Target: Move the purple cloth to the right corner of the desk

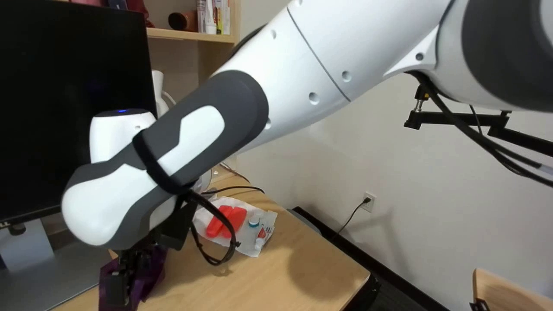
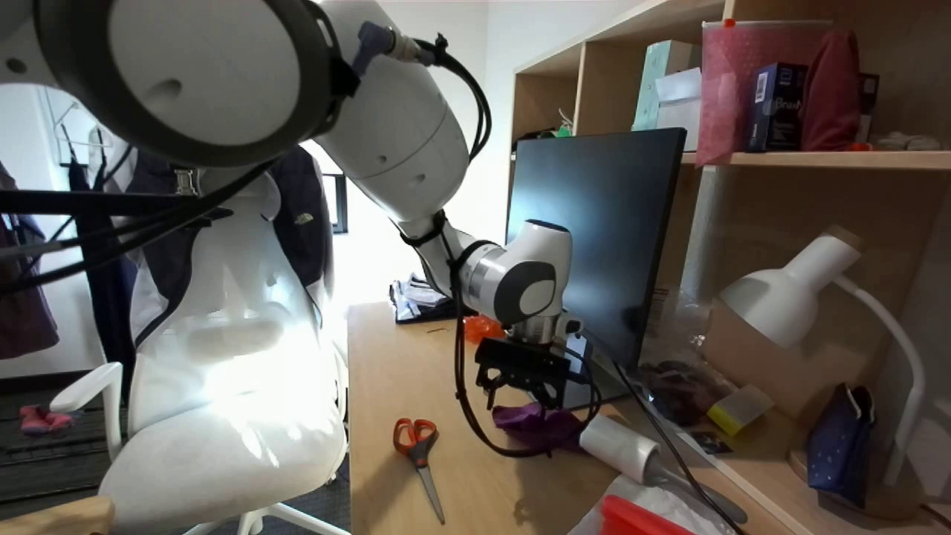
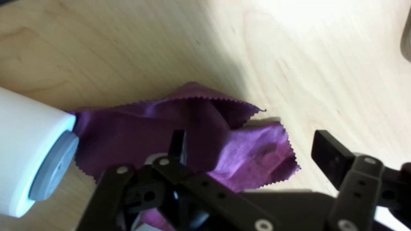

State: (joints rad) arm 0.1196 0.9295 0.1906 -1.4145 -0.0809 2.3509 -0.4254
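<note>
The purple cloth (image 3: 128, 134) lies crumpled on the wooden desk (image 2: 390, 357), with zigzag-cut edges. It also shows in both exterior views (image 1: 151, 276) (image 2: 527, 418), partly hidden by the arm or gripper. My gripper (image 3: 250, 149) is open above the cloth and holds nothing. In the wrist view one finger is over the middle of the cloth, and the other is past its edge, over bare wood. The gripper also shows in both exterior views (image 1: 121, 287) (image 2: 523, 401). In an exterior view a desk corner (image 1: 360, 278) shows near the wall.
A white roller (image 2: 620, 449) lies against the cloth's end, also in the wrist view (image 3: 29, 150). Orange-handled scissors (image 2: 420, 449) lie on the desk. A monitor (image 2: 594, 260) stands close beside the arm. White paper (image 1: 250, 242) bears red objects. A white lamp (image 2: 780, 297) stands further along.
</note>
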